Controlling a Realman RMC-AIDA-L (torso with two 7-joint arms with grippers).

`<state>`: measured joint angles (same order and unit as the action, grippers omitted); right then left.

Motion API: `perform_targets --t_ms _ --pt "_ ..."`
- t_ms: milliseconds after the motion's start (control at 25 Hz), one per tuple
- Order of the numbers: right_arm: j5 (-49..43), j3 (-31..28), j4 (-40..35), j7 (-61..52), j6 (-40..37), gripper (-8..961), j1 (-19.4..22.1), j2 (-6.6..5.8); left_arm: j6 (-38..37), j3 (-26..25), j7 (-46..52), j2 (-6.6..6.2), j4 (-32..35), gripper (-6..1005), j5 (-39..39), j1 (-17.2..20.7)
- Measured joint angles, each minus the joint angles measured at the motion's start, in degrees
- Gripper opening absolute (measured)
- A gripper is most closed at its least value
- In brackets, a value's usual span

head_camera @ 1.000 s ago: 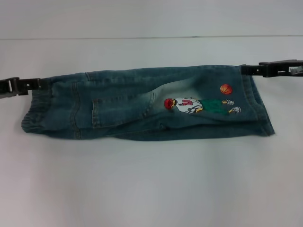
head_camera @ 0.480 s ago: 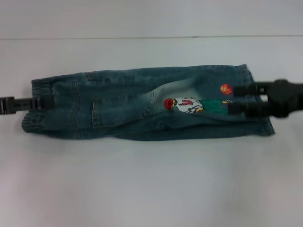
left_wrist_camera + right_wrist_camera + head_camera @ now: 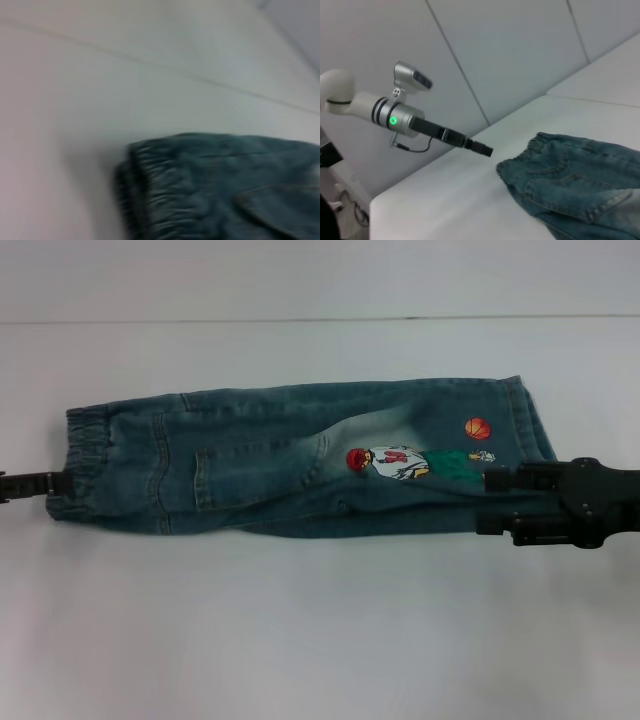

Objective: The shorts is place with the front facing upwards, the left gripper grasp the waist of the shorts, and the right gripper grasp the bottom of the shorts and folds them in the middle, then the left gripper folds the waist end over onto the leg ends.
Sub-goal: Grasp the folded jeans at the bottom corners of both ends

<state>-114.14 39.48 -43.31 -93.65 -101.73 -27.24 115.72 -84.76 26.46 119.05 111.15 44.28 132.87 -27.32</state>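
Observation:
The blue-green denim shorts [image 3: 280, 465] lie flat across the table, folded lengthwise, with the cartoon patch [image 3: 400, 462] facing up. The puckered waist [image 3: 85, 455] is at the left end and the leg ends [image 3: 535, 425] are at the right. My left gripper [image 3: 60, 481] slants down above the table at the far left, its tip just beside the waist's near part and apart from it in the right wrist view [image 3: 487, 149]. My right gripper [image 3: 488, 502] hovers open over the near right corner of the shorts by the hems. The left wrist view shows the waist [image 3: 150, 185] close up.
The white table [image 3: 320, 640] stretches wide in front of the shorts, and its back edge [image 3: 320, 319] runs behind them. Grey wall panels [image 3: 520, 50] stand beyond the table's left end.
Both grippers were at the far edge of the shorts a second ago. That edge still lies flat; the right gripper has swung to the near hem corner, and the left has moved nearer and drawn back left.

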Motion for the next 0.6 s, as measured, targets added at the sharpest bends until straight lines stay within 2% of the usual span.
perform_targets --t_ms 200,400,600 --pt "-0.25 0.33 1.49 0.02 1.74 837 -0.12 0.05 4.04 0.18 2.37 -0.47 -2.9 874 3.79 -2.21" --pt "-0.26 0.41 1.83 0.26 3.07 837 -0.38 0.11 8.35 2.13 7.15 -0.04 -4.44 867 8.62 -4.34" --pt "-0.26 0.43 2.88 1.46 3.83 838 -0.62 0.18 8.85 3.49 8.45 -0.05 -5.57 836 9.54 -5.04"
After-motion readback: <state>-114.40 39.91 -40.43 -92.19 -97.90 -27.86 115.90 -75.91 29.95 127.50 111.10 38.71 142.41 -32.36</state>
